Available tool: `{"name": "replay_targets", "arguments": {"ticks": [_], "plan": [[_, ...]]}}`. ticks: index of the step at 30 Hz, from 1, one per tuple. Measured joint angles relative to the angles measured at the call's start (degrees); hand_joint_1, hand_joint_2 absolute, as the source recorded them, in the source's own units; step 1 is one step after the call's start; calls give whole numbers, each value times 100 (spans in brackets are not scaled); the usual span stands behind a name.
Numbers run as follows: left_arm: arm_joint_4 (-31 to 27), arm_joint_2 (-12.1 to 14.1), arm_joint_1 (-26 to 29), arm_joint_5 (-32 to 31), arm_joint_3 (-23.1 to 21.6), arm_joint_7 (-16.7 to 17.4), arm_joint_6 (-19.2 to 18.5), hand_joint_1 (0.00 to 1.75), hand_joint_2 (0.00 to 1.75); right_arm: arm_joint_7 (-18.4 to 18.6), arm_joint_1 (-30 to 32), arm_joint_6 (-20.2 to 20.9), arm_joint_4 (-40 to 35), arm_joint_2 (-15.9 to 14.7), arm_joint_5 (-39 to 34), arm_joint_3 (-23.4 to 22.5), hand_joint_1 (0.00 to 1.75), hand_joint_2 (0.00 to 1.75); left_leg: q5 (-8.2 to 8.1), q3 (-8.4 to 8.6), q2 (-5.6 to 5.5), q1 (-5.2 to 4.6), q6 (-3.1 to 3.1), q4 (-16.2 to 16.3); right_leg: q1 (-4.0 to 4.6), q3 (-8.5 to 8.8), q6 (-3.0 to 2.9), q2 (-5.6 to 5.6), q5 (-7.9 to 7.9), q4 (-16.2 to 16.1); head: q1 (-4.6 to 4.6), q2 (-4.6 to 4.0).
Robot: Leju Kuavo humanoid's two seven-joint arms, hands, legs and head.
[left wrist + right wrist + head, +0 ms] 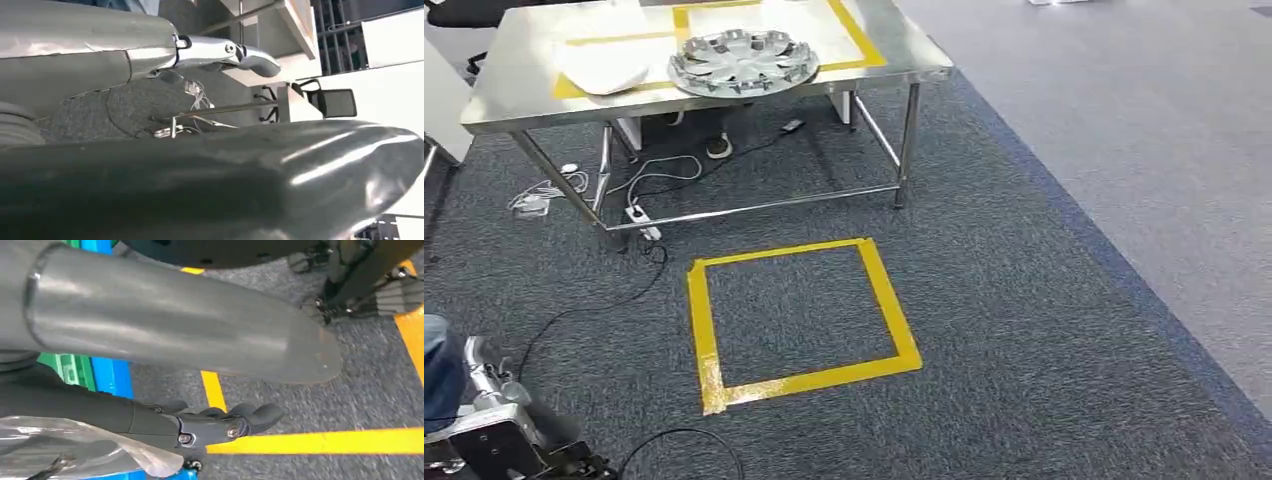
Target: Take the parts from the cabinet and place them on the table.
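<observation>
Steel table (514,100) standing at twelve o'clock on grey carpet (1024,330).
Hubcap (742,62) lying on it; yellow tape square (799,320) lying before it; right hand (165,405) open and empty; left hand (210,50) state: cannot tell.

Floor area, carpeted.
Yellow tape square (799,322) on grey carpet (1024,330); cables (639,180) and power strip (642,222) nearby.

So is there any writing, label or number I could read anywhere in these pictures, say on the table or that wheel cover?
No readable text anywhere.
Wheel cover on the steel table: no lettering legible.
Yellow tape square on the carpet: plain, unmarked.
Green surface behind the right hand: faint pale marks, too blurred to read.
</observation>
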Motion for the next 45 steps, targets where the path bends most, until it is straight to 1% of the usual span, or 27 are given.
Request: {"name": "replay_targets", "arguments": {"ticks": [1,3,5,6,8,9,10,14,15,16,18,20,21,23,24,25,29,30,32,34,35,37,39,40,41,44,45], "plan": [[-2,-7,7,2,15,0,0,0,0,0,-12,0,11,0,9,0,0,0,20,-19,27,-1,39,-5,-6,-125,28,-147,-217,274,46,0],[-2,-7,42,7,63,0,0,0,0,0,-43,-2,28,-9,22,0,0,0,27,-67,155,-7,46,1,-39,-548,81,-234,-685,1214,59,0],[0,-4,50,7,85,0,0,0,0,2,-41,-7,46,-20,28,0,0,0,39,-89,258,-7,37,7,-62,-729,128,-256,-790,1692,66,0],[-2,-4,51,7,92,2,0,0,0,6,-37,-13,50,-30,30,0,0,0,39,-89,303,-4,34,12,-71,-611,140,-271,-652,1529,61,0],[-2,-7,50,7,107,4,0,0,0,13,-36,-17,55,-48,37,0,0,0,25,-86,386,3,3,47,-92,-41,142,-380,-182,534,59,0],[-2,-7,50,7,111,7,-2,0,0,15,-48,-20,61,-50,41,2,0,0,5,-85,420,1,-30,77,-95,246,140,-549,-58,38,65,0],[-4,-4,53,7,122,9,-2,0,0,15,-79,-22,81,-50,43,4,0,0,-24,-104,450,-52,-85,113,-40,320,110,-650,-162,-115,76,0],[-17,-4,46,-24,135,39,-11,0,0,20,-55,-39,111,-50,52,9,0,0,-11,-91,567,-30,-196,112,-44,239,-53,-472,-92,-109,44,0],[-20,-4,44,-46,138,55,-13,0,0,24,-57,-46,125,-50,52,9,0,0,-104,-110,405,-10,-258,184,-65,282,-94,-443,-64,-129,35,0],[-28,-4,49,-66,138,57,-13,0,0,26,-67,-57,133,-50,55,9,0,0,-317,-209,264,-3,-273,433,-67,267,-135,-410,-50,-128,9,0],[-28,-4,55,-92,144,83,-15,0,0,24,-83,-68,144,-50,55,11,0,0,-776,-564,183,-1,-282,1305,-56,232,-178,-330,-23,-124,6,0],[-28,-4,55,-116,160,96,-26,0,0,24,-74,-81,166,-50,59,11,0,0,-934,-819,178,-2,-269,1904,-39,211,-187,-225,-8,-116,11,0],[-28,-4,56,-122,173,103,-35,0,0,24,-70,-83,177,-50,59,11,0,0,-802,-764,176,-3,-254,1805,-37,211,-184,-177,-5,-114,9,0],[-28,-7,55,-138,199,105,-46,0,0,26,-72,-92,197,-50,59,11,0,0,-291,-395,131,-4,-199,994,-32,220,-171,-56,4,-105,9,0],[-28,-7,54,-144,203,105,-48,0,0,26,-76,-96,208,-50,59,11,0,0,-51,-178,-7,-5,-157,506,-32,221,-159,-7,11,-101,7,0],[-28,-7,57,-155,214,105,-50,0,0,24,-83,-96,227,-50,59,11,0,0,-56,-75,-256,-6,-109,249,-25,201,-137,31,22,-94,20,0],[-61,-44,55,-183,229,120,-52,0,0,26,-67,-101,243,-50,61,13,0,0,-33,-102,-157,-31,-70,135,-54,85,22,183,89,-86,17,0],[-61,-57,51,-186,227,120,-57,0,0,26,-63,-101,243,-52,61,13,0,0,22,-80,-76,26,-27,55,-62,27,35,126,46,-38,17,0],[-70,-74,68,-197,232,122,-66,0,0,35,-81,-101,247,-52,61,15,0,0,41,-101,22,18,20,48,-50,-255,80,-180,-331,520,77,0],[-70,-87,98,-201,240,131,-68,0,0,37,-85,-101,249,-52,63,20,0,0,44,-127,152,6,24,51,-62,-662,127,-244,-731,1414,74,0],[-70,-92,102,-201,243,133,-68,0,0,44,-74,-101,249,-52,63,20,0,0,46,-139,218,6,22,57,-62,-787,147,-254,-808,1715,79,0],[-70,-94,108,-201,243,136,-70,0,0,52,-54,-101,249,-52,63,20,0,0,45,-142,314,7,19,67,-69,-586,159,-284,-556,1416,79,0],[-70,-98,107,-201,243,136,-70,0,0,50,-57,-101,249,-55,63,20,0,0,27,-132,398,11,-10,89,-74,39,147,-424,-102,331,79,0],[-72,-101,107,-201,243,138,-70,0,0,50,-71,-101,249,-55,63,22,0,0,17,-128,436,-8,-47,106,-62,241,138,-605,-134,-70,76,0],[-74,-101,110,-203,247,138,-70,0,0,50,-85,-101,254,-55,63,26,0,0,-9,-150,451,-46,-90,135,-46,300,59,-561,-111,-104,74,0],[-76,-105,108,-229,245,138,-85,0,0,52,-55,-96,256,-55,68,28,0,0,14,-117,527,-30,-165,112,-11,192,-38,-464,-109,-84,66,0],[-81,-105,109,-238,245,138,-101,0,0,52,-54,-92,256,-55,70,31,0,0,-23,-127,545,-20,-209,136,-47,283,-94,-426,-75,-122,70,0]]}}
